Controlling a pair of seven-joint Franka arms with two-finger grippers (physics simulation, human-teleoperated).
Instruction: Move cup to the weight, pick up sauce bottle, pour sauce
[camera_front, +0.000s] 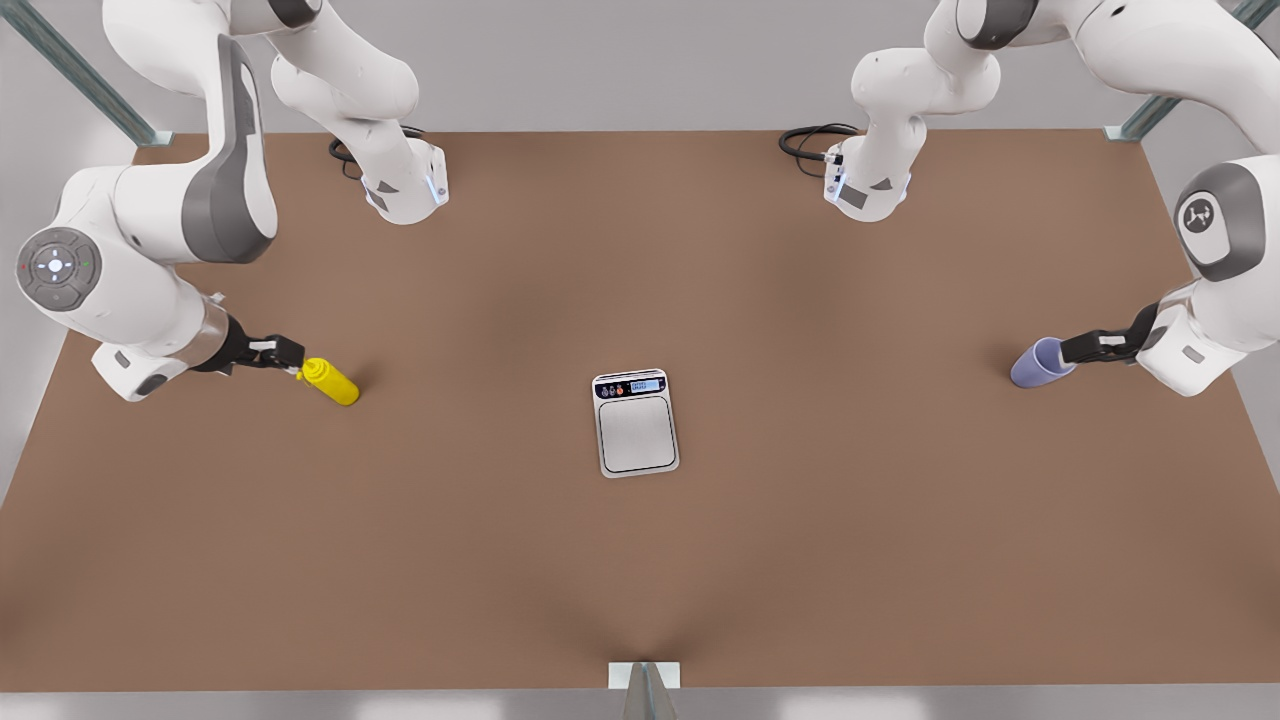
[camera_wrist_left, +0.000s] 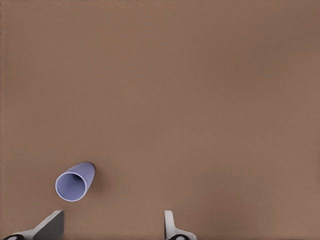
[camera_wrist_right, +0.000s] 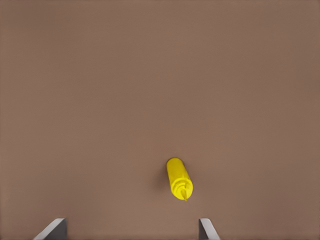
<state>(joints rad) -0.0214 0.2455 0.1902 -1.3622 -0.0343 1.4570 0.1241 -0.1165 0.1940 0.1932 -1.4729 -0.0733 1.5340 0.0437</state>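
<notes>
The lavender-blue cup (camera_front: 1040, 362) stands on the brown table at the front view's right, its dark mouth turned toward the left wrist camera (camera_wrist_left: 75, 181). My left gripper (camera_front: 1072, 348) (camera_wrist_left: 112, 224) hovers just beside it, open, touching nothing. Far over at the front view's left is the yellow sauce bottle (camera_front: 331, 381) (camera_wrist_right: 179, 178), nozzle toward the right wrist camera. Close by its nozzle end hangs my right gripper (camera_front: 291, 359) (camera_wrist_right: 131, 227), open and empty. The scale (camera_front: 637, 432), with a silver plate and a black display strip, lies mid-table with nothing on it.
Both arm bases (camera_front: 405, 185) (camera_front: 868, 185) stand at the table's back edge with black cables (camera_front: 805, 140) coiled beside them. A metal bracket (camera_front: 644, 680) sits at the front edge's middle. Bare tabletop separates the scale from the cup and the bottle.
</notes>
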